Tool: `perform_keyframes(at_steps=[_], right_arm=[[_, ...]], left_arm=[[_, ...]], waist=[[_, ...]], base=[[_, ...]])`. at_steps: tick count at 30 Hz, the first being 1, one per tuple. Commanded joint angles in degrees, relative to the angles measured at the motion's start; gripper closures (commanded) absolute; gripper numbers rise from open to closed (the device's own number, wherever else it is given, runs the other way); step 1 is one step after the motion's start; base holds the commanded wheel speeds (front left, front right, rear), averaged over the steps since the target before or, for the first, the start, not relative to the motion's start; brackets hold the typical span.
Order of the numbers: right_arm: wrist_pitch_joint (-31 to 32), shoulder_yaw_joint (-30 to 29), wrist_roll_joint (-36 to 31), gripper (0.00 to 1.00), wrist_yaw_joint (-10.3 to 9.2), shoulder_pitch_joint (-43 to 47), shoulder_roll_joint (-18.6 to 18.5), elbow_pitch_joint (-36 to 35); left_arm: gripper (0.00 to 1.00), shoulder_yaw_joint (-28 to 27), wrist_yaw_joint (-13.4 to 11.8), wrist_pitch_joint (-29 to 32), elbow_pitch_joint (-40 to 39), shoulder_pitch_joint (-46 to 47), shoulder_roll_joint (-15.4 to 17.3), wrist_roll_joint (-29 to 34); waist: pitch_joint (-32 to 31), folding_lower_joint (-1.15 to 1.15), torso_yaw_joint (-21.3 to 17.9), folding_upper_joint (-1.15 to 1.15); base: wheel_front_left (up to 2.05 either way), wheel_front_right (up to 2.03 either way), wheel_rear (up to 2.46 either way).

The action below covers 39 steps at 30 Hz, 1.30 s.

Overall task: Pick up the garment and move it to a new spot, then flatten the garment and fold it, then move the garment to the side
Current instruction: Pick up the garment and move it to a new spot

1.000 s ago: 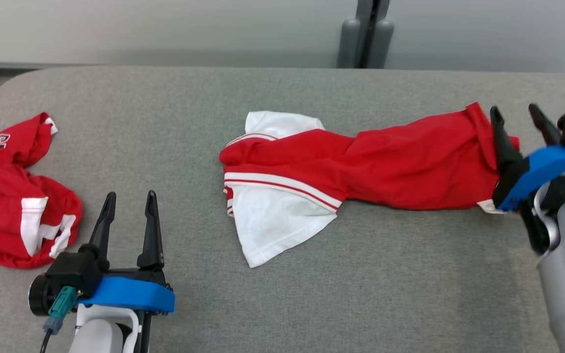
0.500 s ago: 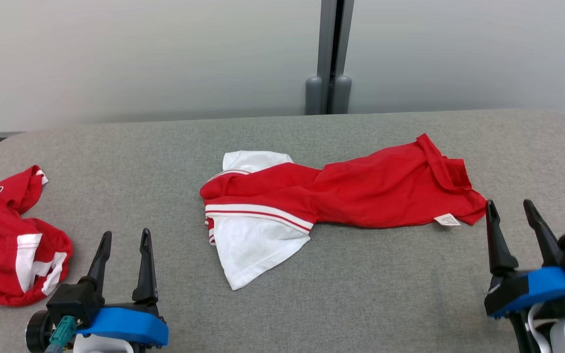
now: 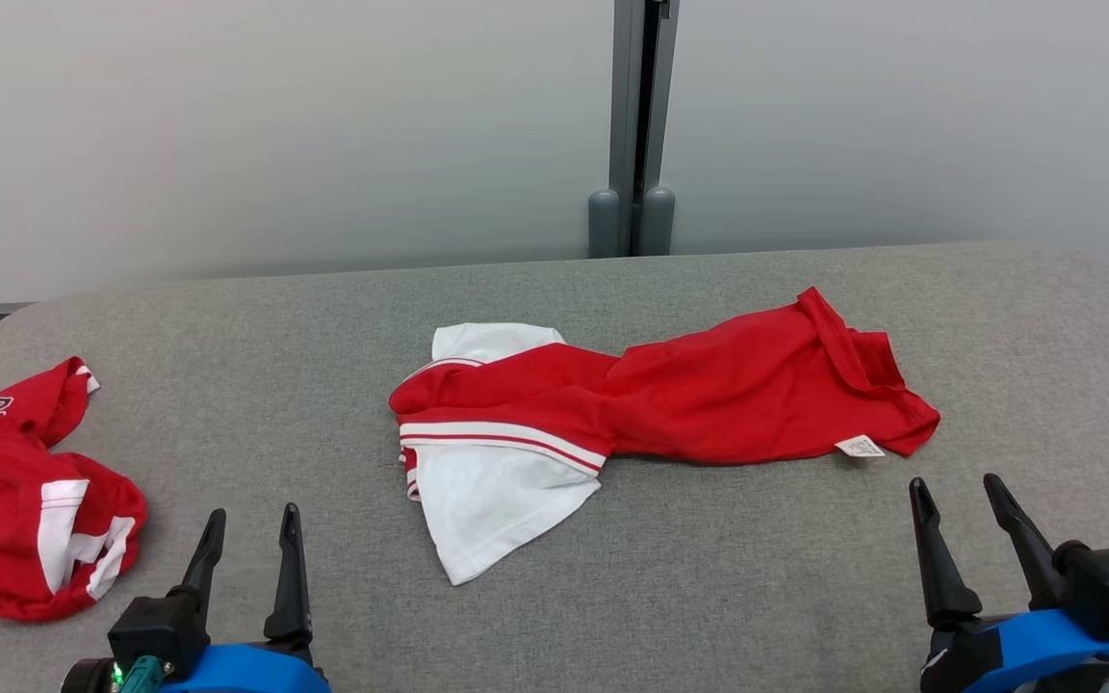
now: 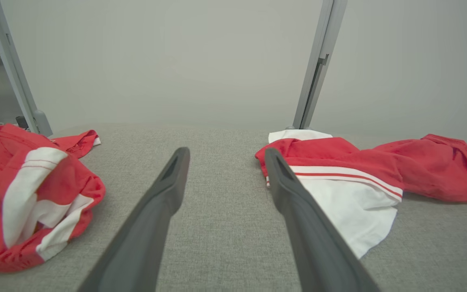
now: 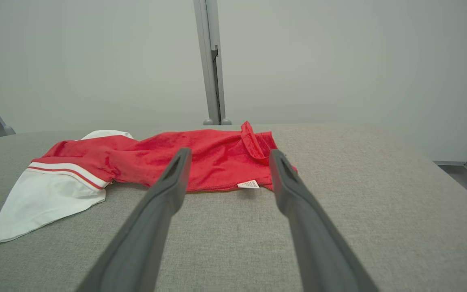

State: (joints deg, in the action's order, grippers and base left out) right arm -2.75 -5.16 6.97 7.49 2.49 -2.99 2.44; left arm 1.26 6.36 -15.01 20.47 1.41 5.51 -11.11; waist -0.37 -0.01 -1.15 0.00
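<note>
The garment (image 3: pixel 709 404) is a red and white shirt lying stretched left to right across the middle of the grey table (image 3: pixel 275 327). Its white part points toward me and a small label sits at its right end. It also shows in the left wrist view as the garment (image 4: pixel 379 170) and in the right wrist view as the garment (image 5: pixel 156 158). My left gripper (image 3: pixel 254 515) stands open near the front left, apart from the cloth. My right gripper (image 3: pixel 955 483) is open just in front of the garment's right end, holding nothing. In the wrist views the left gripper (image 4: pixel 226 152) and right gripper (image 5: pixel 230 152) have empty jaws.
A second crumpled red and white shirt (image 3: pixel 25 510) lies at the table's left edge, also seen as a heap (image 4: pixel 26 194) left of my left fingers. A grey post (image 3: pixel 631 125) stands against the wall behind the table. Bare cloth surface lies between the two shirts.
My right gripper has drawn back from the garment's right end toward the table's near side. The head camera has tilted up, shifting the whole picture. The garment lies as before.
</note>
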Motion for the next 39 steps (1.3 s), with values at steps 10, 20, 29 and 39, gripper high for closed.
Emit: perform_keyframes(at_steps=[10,20,29,39], right_arm=[[0.5,0.0,-0.2,0.0,0.01,-0.1,0.1,0.3],[0.2,0.6,0.1,0.0,0.01,-1.7,0.1,2.0],[-0.3,2.6,0.6,0.0,0.01,-3.8,0.1,3.9],[-1.1,5.0,1.2,0.0,0.01,-6.3,0.1,5.9]], left_arm=[[0.0,1.1,0.0,-0.2,1.0,1.2,0.2,-0.2],[0.0,4.0,0.4,0.8,1.3,2.4,0.1,-0.1],[0.0,13.1,1.1,7.1,7.4,4.8,-1.6,-2.7],[0.0,13.7,-3.3,9.9,16.1,9.0,-2.4,-5.0]], waist=[[0.3,0.01,0.2,0.0],[0.9,0.01,0.3,0.0],[2.4,0.01,-1.5,0.0],[4.3,0.01,-4.7,0.0]], base=[[0.0,0.0,0.0],[0.0,0.0,0.0],[0.0,0.0,0.0],[0.0,0.0,0.0]])
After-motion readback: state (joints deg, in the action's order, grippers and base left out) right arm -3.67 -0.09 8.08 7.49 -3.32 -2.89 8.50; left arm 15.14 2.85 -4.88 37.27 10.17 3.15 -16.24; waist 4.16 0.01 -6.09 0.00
